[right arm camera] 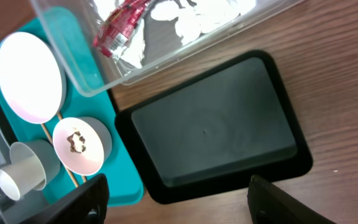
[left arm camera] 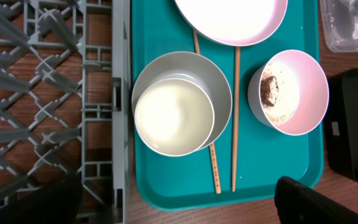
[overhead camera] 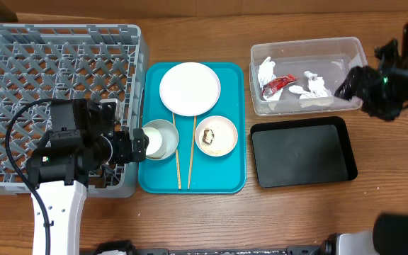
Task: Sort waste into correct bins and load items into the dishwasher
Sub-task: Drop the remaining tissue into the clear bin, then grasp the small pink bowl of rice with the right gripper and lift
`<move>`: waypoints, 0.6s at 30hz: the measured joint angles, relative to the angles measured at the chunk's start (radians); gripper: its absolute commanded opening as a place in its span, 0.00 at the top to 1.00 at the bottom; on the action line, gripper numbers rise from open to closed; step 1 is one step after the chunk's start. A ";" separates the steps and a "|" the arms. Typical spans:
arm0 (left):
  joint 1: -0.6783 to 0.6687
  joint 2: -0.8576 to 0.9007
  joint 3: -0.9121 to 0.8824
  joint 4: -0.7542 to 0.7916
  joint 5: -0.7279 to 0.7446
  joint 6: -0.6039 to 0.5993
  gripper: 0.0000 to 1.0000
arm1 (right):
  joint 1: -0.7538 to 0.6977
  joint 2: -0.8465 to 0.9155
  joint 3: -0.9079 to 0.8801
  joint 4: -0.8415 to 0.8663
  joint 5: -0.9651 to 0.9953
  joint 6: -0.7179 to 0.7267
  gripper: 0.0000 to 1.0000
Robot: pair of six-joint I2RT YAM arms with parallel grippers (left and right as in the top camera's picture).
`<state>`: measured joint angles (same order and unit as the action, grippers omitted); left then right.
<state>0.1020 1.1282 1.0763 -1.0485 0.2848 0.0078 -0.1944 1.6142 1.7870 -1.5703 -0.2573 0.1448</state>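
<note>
Waste: napkins (overhead camera: 310, 88) and wrapper (overhead camera: 278, 83) lie in the clear tub (overhead camera: 353, 49). Black tray (overhead camera: 303, 152) holds nothing. Small dish (overhead camera: 225, 131) carries a brown food lump (left arm camera: 272, 87) and rice specks, not yet binned.

Dishes: rack (overhead camera: 48, 71) has nothing loaded. Plate (overhead camera: 190, 88), bowl (left arm camera: 219, 87), dish and both chopsticks (overhead camera: 178, 166) all sit on the teal tray (overhead camera: 229, 180). Cup (left arm camera: 173, 118) rests tilted inside the bowl.

Left end effector (overhead camera: 137, 146): released, fingers spread wide, grasping nothing, at the tray's left edge just beside bowl and cup. Right end effector (overhead camera: 351, 83): released too, empty, above the tub's right end.

Judgement: dry waste looks done and food waste is next, with the lump in the dish as the first pick. The next move calls for the right fingers to reach left to the dish. Later, the left fingers should straddle one rim only, since the nested pair may lift together or tip. Then carry it left over the rack wall. The dish needs emptying before it is loaded.
</note>
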 measured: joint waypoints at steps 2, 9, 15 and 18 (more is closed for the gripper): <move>0.000 0.000 0.000 -0.001 0.000 0.000 0.00 | 0.003 -0.098 -0.087 0.048 -0.001 -0.006 0.24; 0.000 0.000 0.002 -0.002 -0.001 0.000 0.00 | 0.167 -0.250 -0.250 0.183 0.003 -0.023 0.25; 0.000 0.000 0.002 -0.005 -0.001 0.000 0.00 | 0.463 -0.201 -0.256 0.303 0.025 -0.037 0.36; 0.000 0.000 0.002 -0.013 -0.001 0.000 0.00 | 0.588 -0.138 -0.256 0.359 0.036 -0.039 0.45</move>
<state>0.1020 1.1286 1.0782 -1.0618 0.2836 0.0078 0.3939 1.4757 1.5311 -1.2118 -0.2214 0.1055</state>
